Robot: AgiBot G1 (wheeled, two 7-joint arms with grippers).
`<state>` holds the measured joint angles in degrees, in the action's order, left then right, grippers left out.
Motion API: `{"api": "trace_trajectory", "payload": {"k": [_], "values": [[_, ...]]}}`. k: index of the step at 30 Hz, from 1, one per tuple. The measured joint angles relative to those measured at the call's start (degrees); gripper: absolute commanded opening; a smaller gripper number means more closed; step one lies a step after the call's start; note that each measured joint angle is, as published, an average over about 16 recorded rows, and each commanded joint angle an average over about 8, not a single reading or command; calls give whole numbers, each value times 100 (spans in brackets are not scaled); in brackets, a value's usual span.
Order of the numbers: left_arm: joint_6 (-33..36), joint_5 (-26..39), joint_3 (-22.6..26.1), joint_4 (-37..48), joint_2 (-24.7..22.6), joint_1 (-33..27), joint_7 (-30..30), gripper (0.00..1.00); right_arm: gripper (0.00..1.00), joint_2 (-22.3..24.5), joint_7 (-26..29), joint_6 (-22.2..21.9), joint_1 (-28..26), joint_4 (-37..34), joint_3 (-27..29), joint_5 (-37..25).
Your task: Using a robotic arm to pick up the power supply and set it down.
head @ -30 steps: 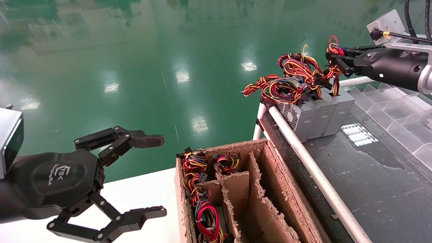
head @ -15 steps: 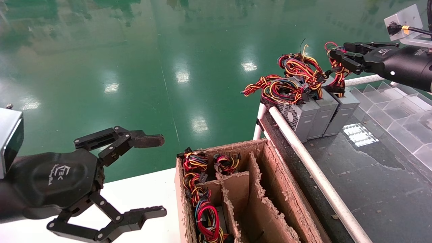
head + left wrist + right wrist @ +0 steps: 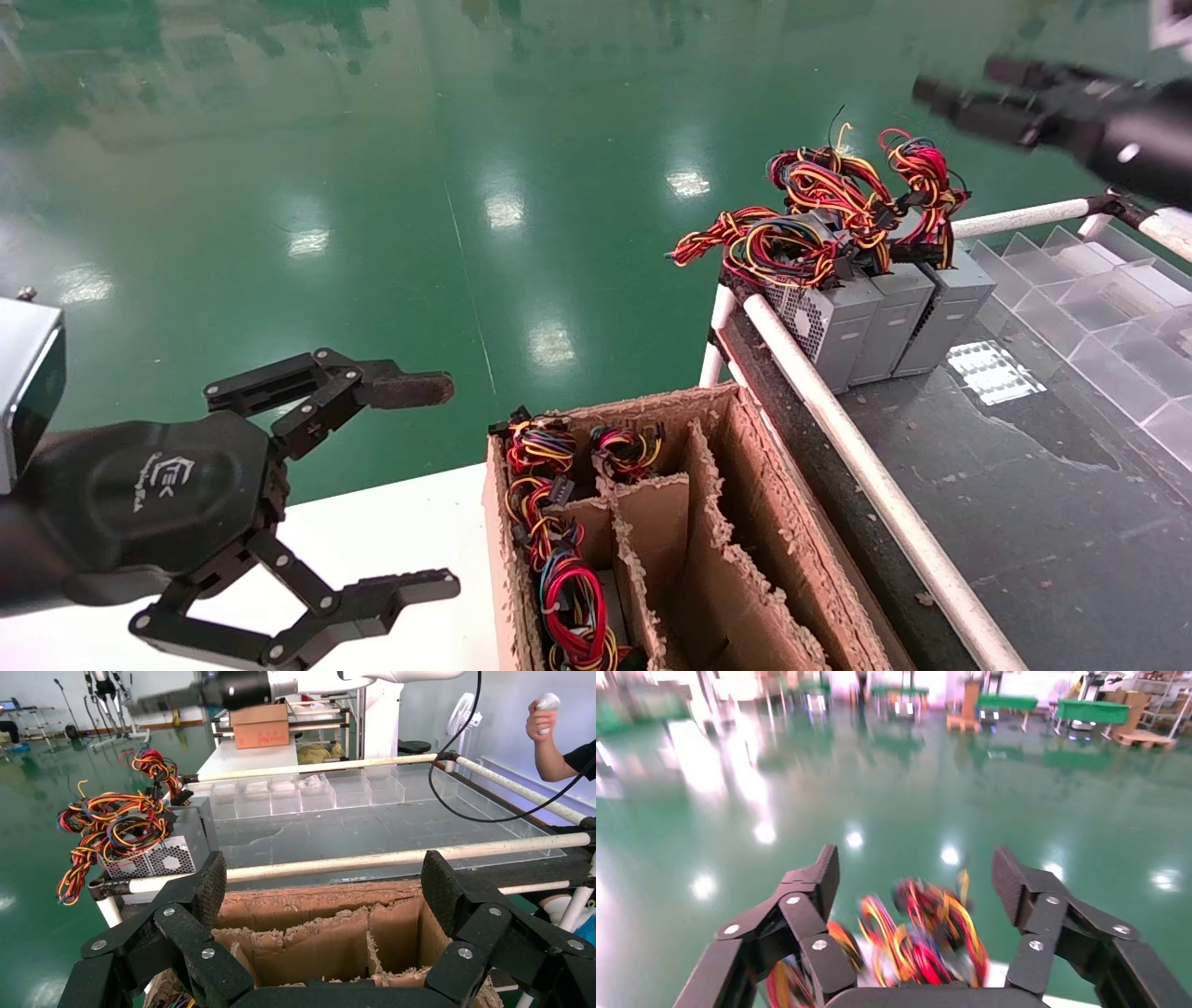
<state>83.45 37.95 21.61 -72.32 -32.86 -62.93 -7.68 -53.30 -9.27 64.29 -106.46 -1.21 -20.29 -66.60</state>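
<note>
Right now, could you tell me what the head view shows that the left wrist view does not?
Only the head view shows the wire bundles in the cardboard box's slots. Only the left wrist view shows a person's hand holding a white controller. Both show a grey power supply on the bench, the open left gripper, and the right gripper raised.

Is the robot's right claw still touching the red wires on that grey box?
Apart. The head view shows the right gripper open, with green floor between it and the power supply's wires.

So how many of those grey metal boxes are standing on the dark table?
3, side by side at the table's far corner: left box, middle box, right box. More may sit hidden under the wires in the cardboard box.
</note>
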Motion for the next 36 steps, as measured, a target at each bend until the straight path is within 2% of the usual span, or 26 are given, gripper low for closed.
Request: {"api": "trace_trajectory", "payload": {"k": [11, 36], "values": [[0, -1, 0, 2, 1, 0, 1, 100, 100, 221, 426, 417, 399, 552, 245, 519], [0, -1, 1, 2, 1, 0, 1, 100, 100, 951, 1145, 1203, 2254, 3691, 331, 1412]]}}
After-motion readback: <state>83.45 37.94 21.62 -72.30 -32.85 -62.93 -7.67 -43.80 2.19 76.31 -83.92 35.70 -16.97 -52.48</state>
